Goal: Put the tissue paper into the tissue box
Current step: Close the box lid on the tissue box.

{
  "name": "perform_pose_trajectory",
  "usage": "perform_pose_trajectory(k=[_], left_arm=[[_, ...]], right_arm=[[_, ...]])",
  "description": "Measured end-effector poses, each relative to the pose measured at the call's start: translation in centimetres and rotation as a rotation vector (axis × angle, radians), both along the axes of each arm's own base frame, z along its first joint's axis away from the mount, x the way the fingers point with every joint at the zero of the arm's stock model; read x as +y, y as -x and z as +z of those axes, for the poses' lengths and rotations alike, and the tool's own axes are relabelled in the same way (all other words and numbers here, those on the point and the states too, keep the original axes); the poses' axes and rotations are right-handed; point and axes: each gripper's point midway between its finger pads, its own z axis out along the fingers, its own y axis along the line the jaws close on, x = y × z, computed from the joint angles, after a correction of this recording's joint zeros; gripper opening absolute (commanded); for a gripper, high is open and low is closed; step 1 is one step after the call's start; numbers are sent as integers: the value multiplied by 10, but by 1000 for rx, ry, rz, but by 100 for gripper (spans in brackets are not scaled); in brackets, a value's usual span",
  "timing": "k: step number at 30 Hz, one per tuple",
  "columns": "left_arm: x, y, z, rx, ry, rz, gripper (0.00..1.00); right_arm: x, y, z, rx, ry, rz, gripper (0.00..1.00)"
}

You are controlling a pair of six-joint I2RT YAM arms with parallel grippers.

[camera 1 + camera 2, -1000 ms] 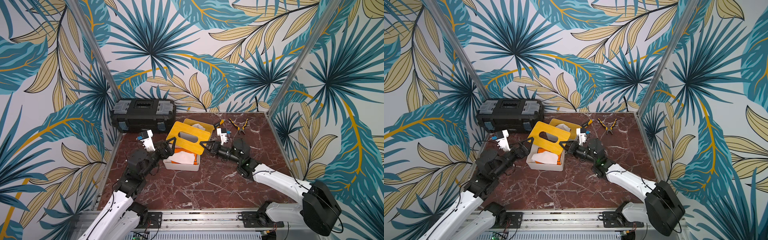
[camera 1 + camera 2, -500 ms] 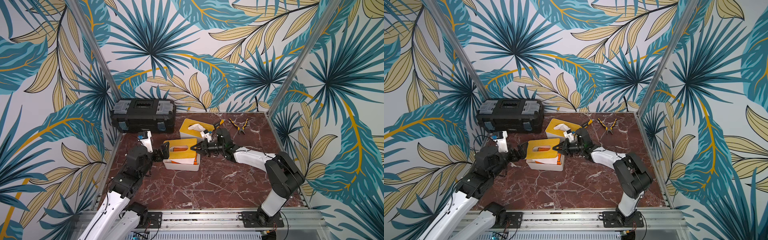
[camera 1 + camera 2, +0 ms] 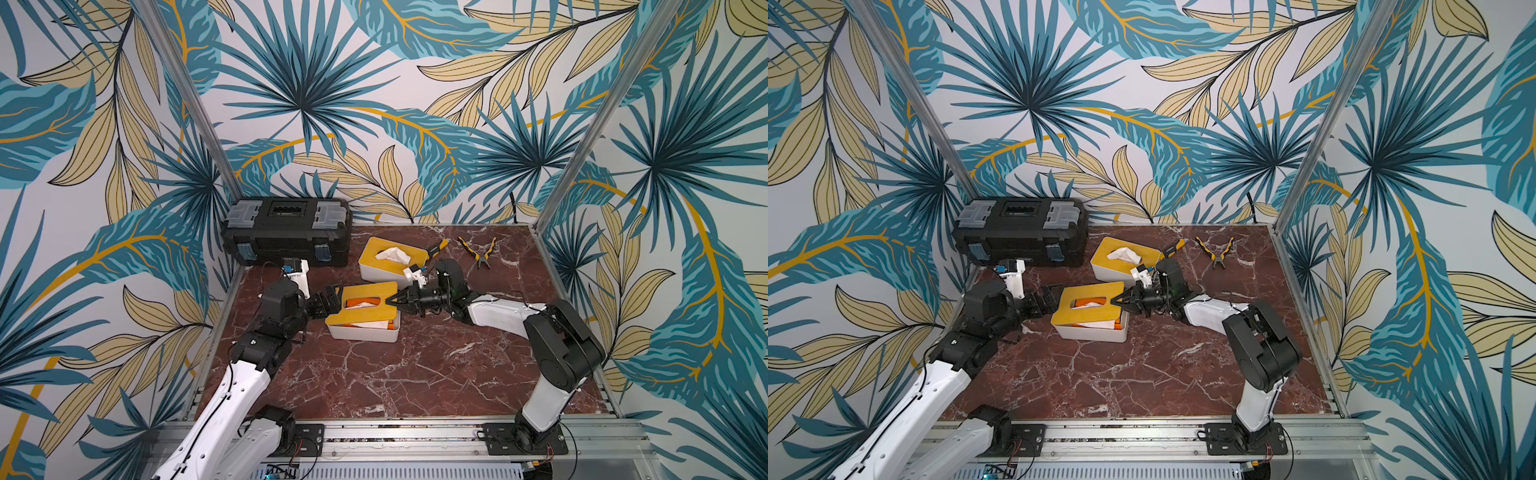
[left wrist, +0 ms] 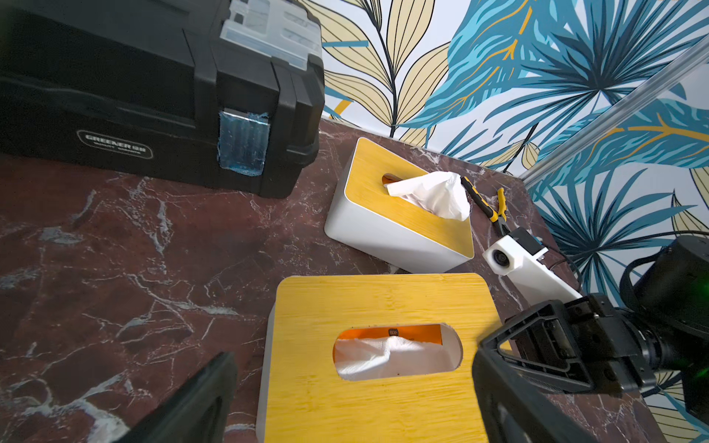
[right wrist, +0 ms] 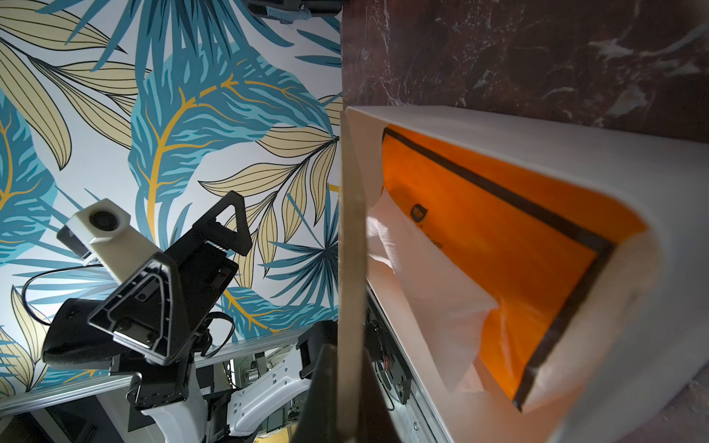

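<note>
We are looking into a lab robot cell. Leaf-print wall panels [image 3: 299,83] on aluminium posts [image 3: 580,137] box in a red marble table [image 3: 395,374]. The left arm [image 3: 232,395] and right arm [image 3: 552,374] are bolted to a metal rail [image 3: 395,432] along the frame's bottom. A black toolbox [image 3: 286,230] and pliers [image 3: 478,251] sit at the back.

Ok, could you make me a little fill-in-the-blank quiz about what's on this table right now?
1. The right pincer is shut on the edge of the near tissue box's yellow ___.
2. A crumpled white ___ sticks out of the far tissue box.
3. The left pincer stands ___, gripping nothing.
4. The toolbox at the back is ___ in colour.
Missing words: lid; tissue; open; black.
</note>
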Motion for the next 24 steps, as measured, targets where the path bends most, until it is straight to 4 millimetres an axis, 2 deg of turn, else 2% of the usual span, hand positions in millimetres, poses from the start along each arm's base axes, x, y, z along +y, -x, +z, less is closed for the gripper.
perform_pose_trajectory(k=[10,24], left_arm=[[-8,-11,-24,48,22,-23,100],[-17,-19,-40,61,44,-54,100]], right_arm=[[-5,3,-6,-21,-6,0,0],[-10,4,-7,-15,-22,-24,0]])
